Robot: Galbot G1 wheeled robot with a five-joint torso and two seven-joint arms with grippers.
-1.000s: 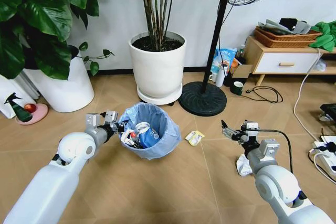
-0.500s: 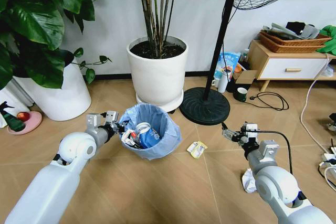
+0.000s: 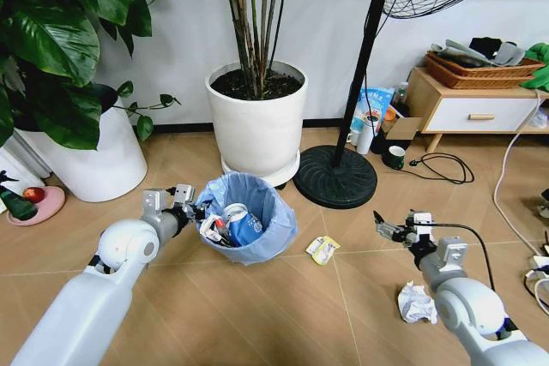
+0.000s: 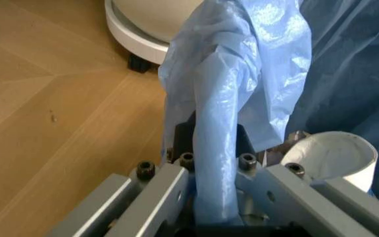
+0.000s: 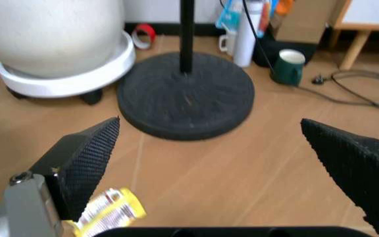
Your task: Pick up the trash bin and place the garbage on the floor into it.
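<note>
left gripper (image 3: 187,203) was clamped on the trash bin (image 3: 244,227) rim, so the bin sat beside the litter. right gripper (image 3: 388,231) was wide open, empty, aimed toward the yellowish wrapper (image 3: 322,249) on the floor (image 3: 257,306); paper ball (image 3: 417,303) lay nearby.

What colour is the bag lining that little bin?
Light blue. The bag lining the bin shows best in the left wrist view, with the left gripper clamped on its rim.

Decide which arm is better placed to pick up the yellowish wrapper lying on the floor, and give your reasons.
Right. The right gripper is open and free, close to the yellowish wrapper, which also shows by its jaws in the right wrist view. The left gripper is shut on the trash bin rim.
</note>
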